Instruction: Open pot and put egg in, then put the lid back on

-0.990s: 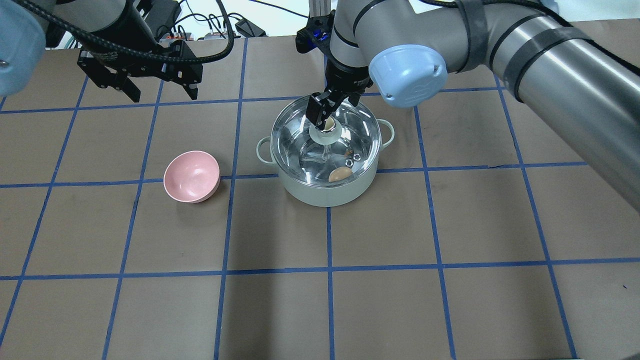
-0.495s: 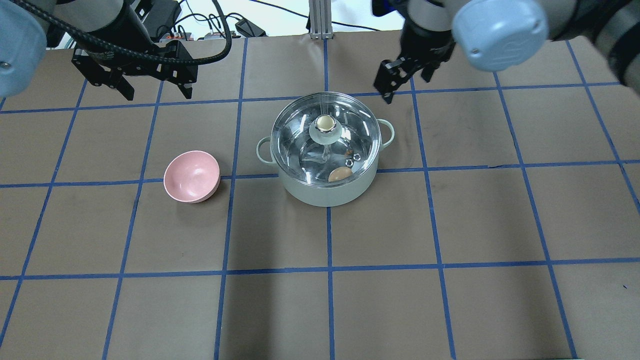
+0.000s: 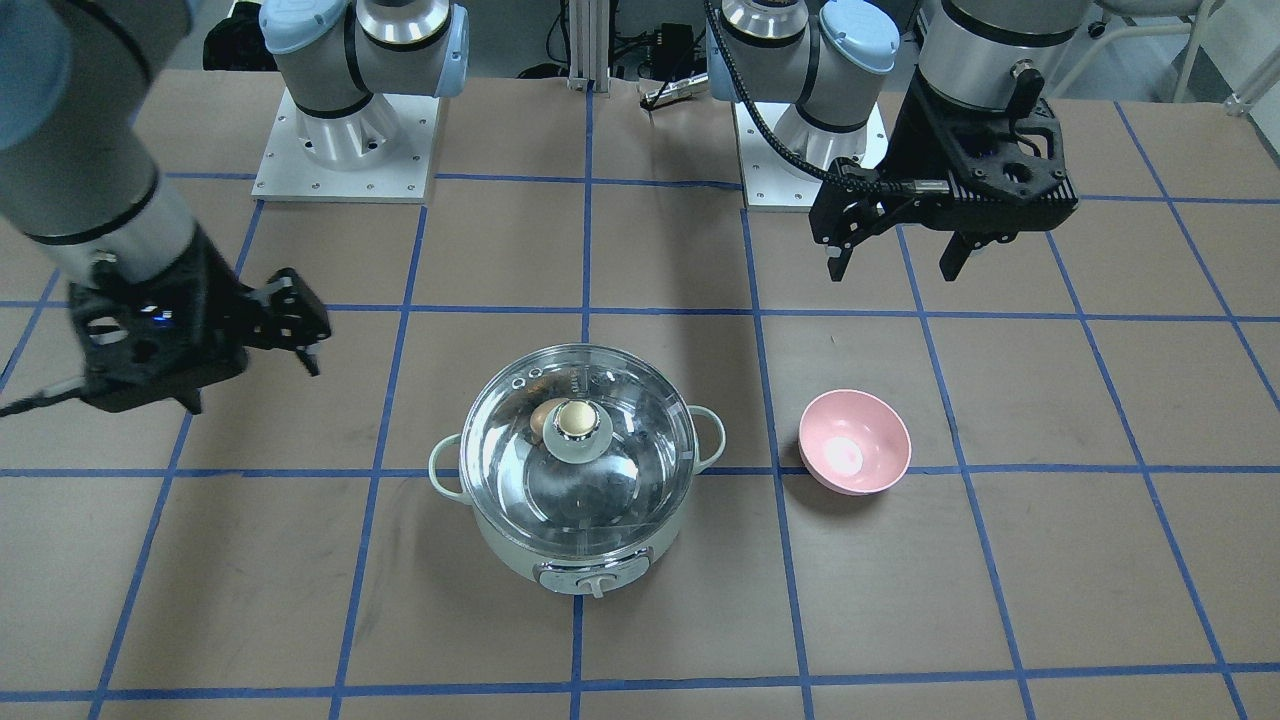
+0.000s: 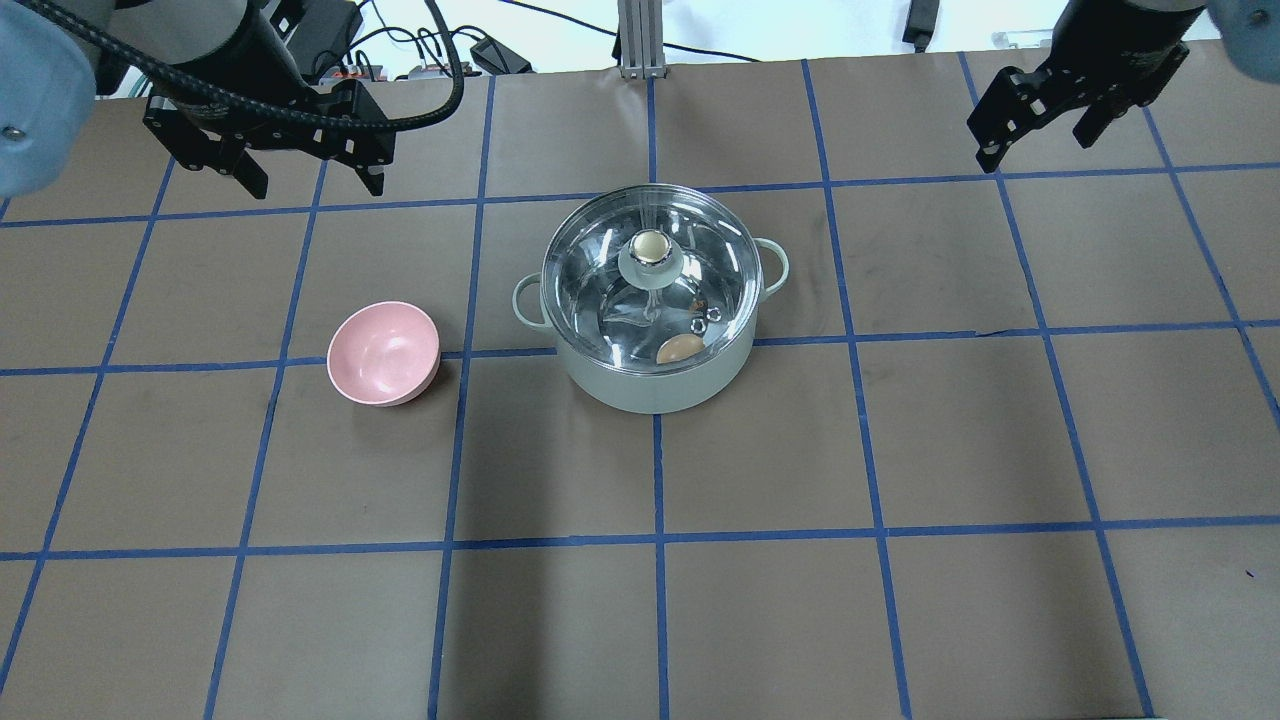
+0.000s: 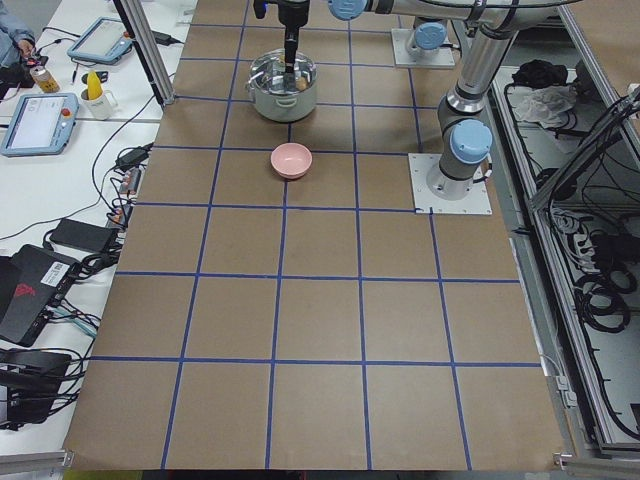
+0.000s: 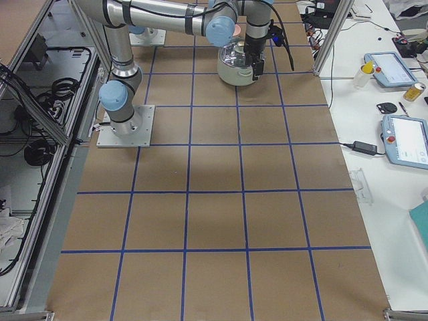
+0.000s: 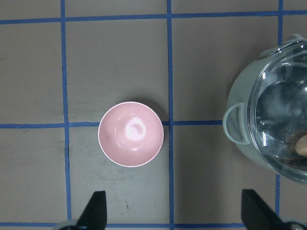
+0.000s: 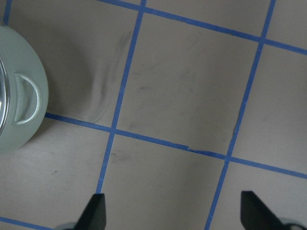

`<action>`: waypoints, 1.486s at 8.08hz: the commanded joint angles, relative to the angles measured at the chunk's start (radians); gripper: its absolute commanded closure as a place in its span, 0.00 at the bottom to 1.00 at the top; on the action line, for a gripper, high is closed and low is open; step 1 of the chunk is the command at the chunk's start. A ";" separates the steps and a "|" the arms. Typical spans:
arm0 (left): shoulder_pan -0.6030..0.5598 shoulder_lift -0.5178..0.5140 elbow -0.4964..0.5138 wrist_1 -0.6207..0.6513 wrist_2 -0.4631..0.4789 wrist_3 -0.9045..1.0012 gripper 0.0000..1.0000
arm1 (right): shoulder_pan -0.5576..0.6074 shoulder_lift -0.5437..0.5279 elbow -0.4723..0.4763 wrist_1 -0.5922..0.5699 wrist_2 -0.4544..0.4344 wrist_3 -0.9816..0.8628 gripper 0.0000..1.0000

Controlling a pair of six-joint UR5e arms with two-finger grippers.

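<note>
Black fingers spread wide, the left gripper (image 4: 314,187) is hanging empty at far left. A pink bowl (image 4: 383,352) is sitting near the pot (image 4: 650,388), not touching it. The lid (image 4: 651,262) is resting on the pot, with the egg (image 4: 680,348) lying inside under the glass. The right gripper (image 4: 1036,152) is hovering at far right, spread and holding nothing.

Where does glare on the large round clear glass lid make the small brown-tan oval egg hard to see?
Overhead exterior: reflections streak the large round clear glass lid, yet the small brown-tan oval egg shows plainly. Exterior front-facing: the round beige knob half hides the egg. Left wrist-mounted: white glare streaks; the frame's edge cuts the egg.
</note>
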 commanded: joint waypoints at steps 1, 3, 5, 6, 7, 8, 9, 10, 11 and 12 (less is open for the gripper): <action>0.001 0.001 -0.004 0.009 0.000 0.000 0.00 | -0.003 -0.012 0.005 0.014 0.033 0.133 0.00; 0.001 0.001 -0.002 0.010 0.000 0.000 0.00 | 0.083 -0.011 0.005 -0.001 0.063 0.124 0.00; -0.001 0.001 -0.004 0.010 0.000 -0.001 0.00 | 0.103 -0.012 0.005 -0.002 0.069 0.074 0.00; -0.001 0.001 -0.004 0.010 0.000 0.000 0.00 | 0.103 -0.012 0.005 0.004 0.069 0.030 0.00; -0.001 0.001 -0.005 0.010 -0.001 0.000 0.00 | 0.109 -0.012 0.005 0.014 0.055 0.032 0.00; -0.001 0.001 -0.005 0.010 -0.001 0.000 0.00 | 0.124 -0.011 0.007 0.016 0.050 0.035 0.00; -0.001 0.001 -0.005 0.010 -0.001 0.000 0.00 | 0.129 -0.011 0.007 0.016 0.050 0.038 0.00; -0.001 0.001 -0.005 0.010 -0.001 0.000 0.00 | 0.129 -0.011 0.008 0.018 0.050 0.038 0.00; -0.001 0.001 -0.004 0.010 0.000 0.000 0.00 | 0.129 -0.011 0.016 0.016 0.050 0.038 0.00; -0.001 0.001 -0.004 0.010 -0.001 0.000 0.00 | 0.129 -0.011 0.028 0.008 0.052 0.035 0.00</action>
